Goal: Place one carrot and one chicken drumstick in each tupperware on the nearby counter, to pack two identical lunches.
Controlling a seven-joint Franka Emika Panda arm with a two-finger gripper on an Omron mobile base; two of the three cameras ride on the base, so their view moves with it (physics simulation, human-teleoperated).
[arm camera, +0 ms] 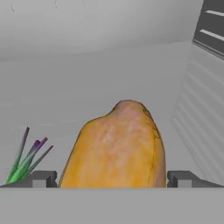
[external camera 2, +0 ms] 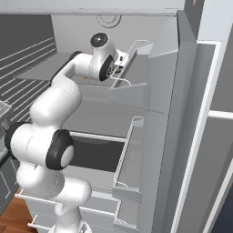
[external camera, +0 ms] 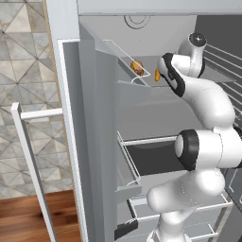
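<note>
My gripper [arm camera: 111,179] is open deep inside the open fridge, one dark fingertip [arm camera: 41,179] on each side of a golden-orange carrot [arm camera: 118,144]. The carrot lies on the grey fridge shelf [arm camera: 87,83] between the jaws, and I cannot tell whether the pads touch it. Green and purple stalks [arm camera: 26,159], like a carrot's top, stick up at the lower left of the hand view. In the left base view an orange bit of food [external camera: 156,74] shows beside my wrist. The tupperware and the counter are out of view.
The fridge door [external camera: 90,132] stands open to the left of the arm, with wire-railed bins. A brown food item [external camera: 137,67] sits in the upper door bin. Ribbed fridge wall [arm camera: 205,109] is close on the right of the hand. Drawers [external camera: 156,158] lie below the shelf.
</note>
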